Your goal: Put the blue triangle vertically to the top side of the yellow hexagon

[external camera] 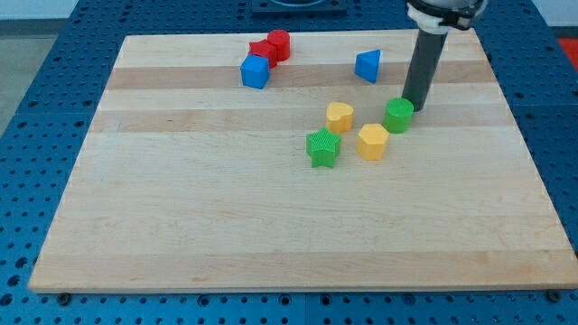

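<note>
The blue triangle (368,66) lies near the board's top, right of centre. The yellow hexagon (372,142) lies below it, near the board's middle right. My tip (414,106) is at the end of the dark rod (424,68), right of the blue triangle and above-right of the yellow hexagon. It stands right beside the green round block (398,115), at its upper right edge; I cannot tell whether they touch.
A yellow heart-like block (340,116) and a green star (322,148) lie left of the hexagon. A blue cube (256,71) and two red blocks (272,46) lie at the top left of centre. The wooden board (181,226) rests on a blue perforated table.
</note>
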